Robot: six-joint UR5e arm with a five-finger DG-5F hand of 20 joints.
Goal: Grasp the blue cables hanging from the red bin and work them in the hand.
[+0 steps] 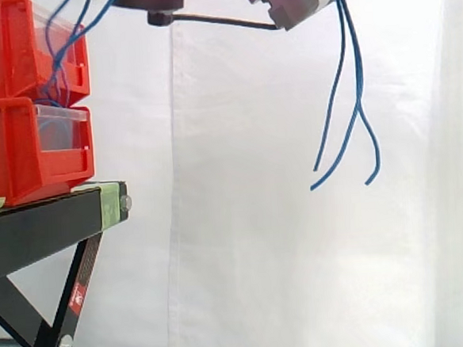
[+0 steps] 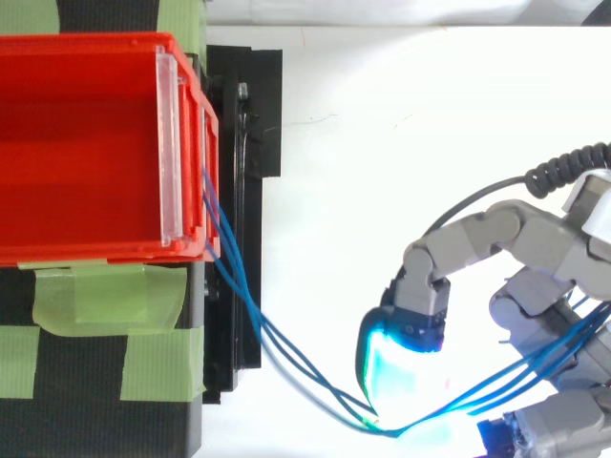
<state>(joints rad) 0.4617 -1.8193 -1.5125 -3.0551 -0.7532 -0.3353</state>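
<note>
Closest to me, out past the front edge of the stand, the hand (image 2: 520, 239) hangs in the air with its fingers (image 2: 387, 367) curled in. A cyan-glowing pad is pressed down on the blue cables (image 2: 243, 296), pinching them against a second lit pad below. Past the pinch, the strands go on across the hand between the grey fingers. From the side, the hand (image 1: 295, 2) sits at the top, above the level of the bins. The free lengths of the blue cables (image 1: 359, 93) drop from it and splay apart. Their loose ends dangle in open air, touching nothing, well clear of the stand.

Back toward the stand, the cables run slack and close together as a bundle, from the pinch to the open front of the lower red bin. They come out just over its clear front panel, near one front corner. In the side view they rise at a slant from that bin's face toward the top.

The upper red bin (image 1: 0, 47) is stacked squarely on a second red bin (image 1: 7, 149). Both sit at the front edge of the black stand (image 1: 36, 227). Strips of green tape (image 2: 105, 296) lie across the stand's top beside the bins and along its front edge.

Behind everything hangs the white curtain (image 1: 258, 219) in long vertical folds.
</note>
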